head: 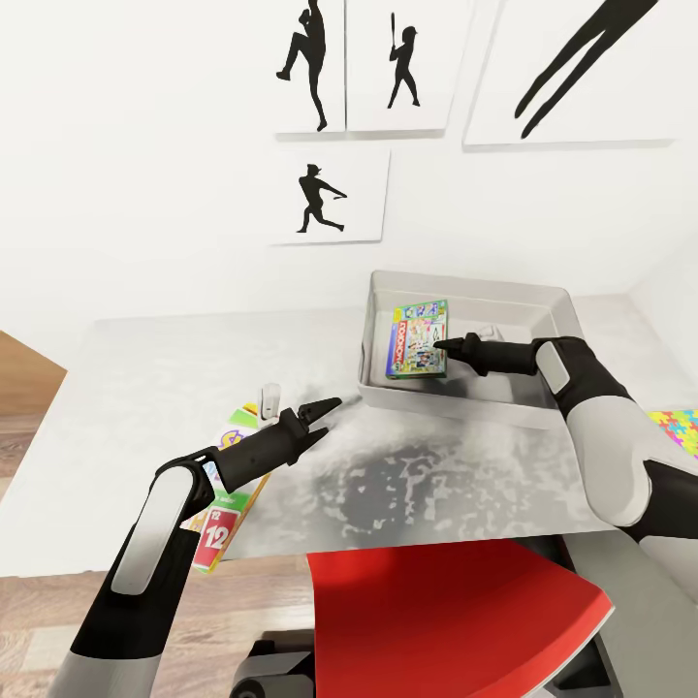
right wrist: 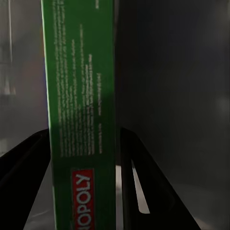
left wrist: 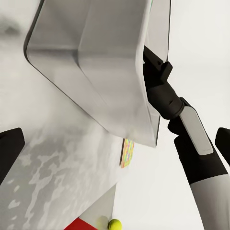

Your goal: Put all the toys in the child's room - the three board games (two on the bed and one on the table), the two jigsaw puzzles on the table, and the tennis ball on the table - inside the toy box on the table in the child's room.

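Observation:
The pale grey toy box (head: pixel 543 308) stands at the back right of the table (head: pixel 145 388). Inside it the MONOPOLY board game (head: pixel 419 337) leans tilted, and my right gripper (head: pixel 442 345) is shut on its edge. In the right wrist view the green lettered edge of the game (right wrist: pixel 81 105) sits between both fingers (right wrist: pixel 24 167). My left gripper (head: pixel 326 415) hovers open over the table, left of the toy box (left wrist: pixel 96 72). A green-yellow-red board game (head: pixel 218 528) lies under my left forearm. One jigsaw puzzle (head: pixel 679 427) (left wrist: pixel 128 152) lies right of the box. A tennis ball (left wrist: pixel 114 224) shows near the table's edge.
A red chair (head: pixel 456 611) is tucked at the table's front edge right below me. A small white object (head: pixel 269 397) stands on the table near my left gripper. Silhouette posters (head: pixel 330 194) hang on the white wall behind. Wooden floor (head: pixel 24 388) shows at the left.

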